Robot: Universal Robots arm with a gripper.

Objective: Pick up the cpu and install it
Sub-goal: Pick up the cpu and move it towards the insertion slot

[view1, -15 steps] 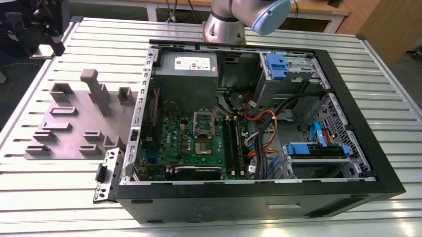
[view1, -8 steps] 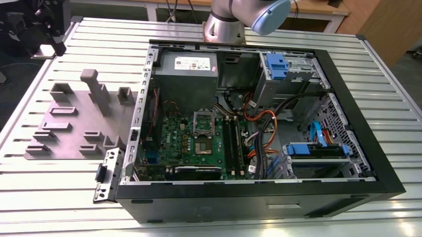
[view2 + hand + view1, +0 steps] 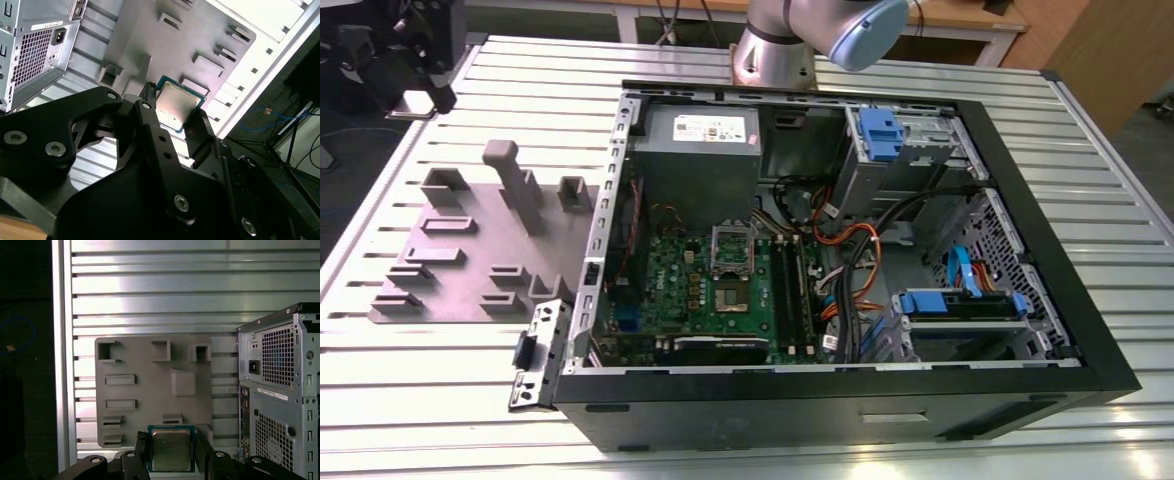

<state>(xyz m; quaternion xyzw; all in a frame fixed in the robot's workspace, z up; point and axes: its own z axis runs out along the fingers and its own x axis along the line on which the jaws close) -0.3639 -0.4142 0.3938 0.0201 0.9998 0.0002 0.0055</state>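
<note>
The cpu (image 3: 171, 450) is a small square chip with a silver-grey metal top and a green rim. My gripper (image 3: 171, 456) is shut on it, with a black finger (image 3: 141, 456) pressed against each of two opposite edges. In the second wrist view the cpu (image 3: 175, 106) is held the same way by the gripper (image 3: 176, 120). It hangs well above the grey-purple moulded plate (image 3: 150, 390), which lies on the slatted table beside the computer case (image 3: 277, 390).
In the exterior view the open computer case (image 3: 854, 400) lies on its side, with the green motherboard (image 3: 707, 300), cables and blue drive bays inside. The moulded plate (image 3: 467, 250) with upright blocks sits to the exterior view's left of it. The arm's base (image 3: 781, 50) stands behind the case.
</note>
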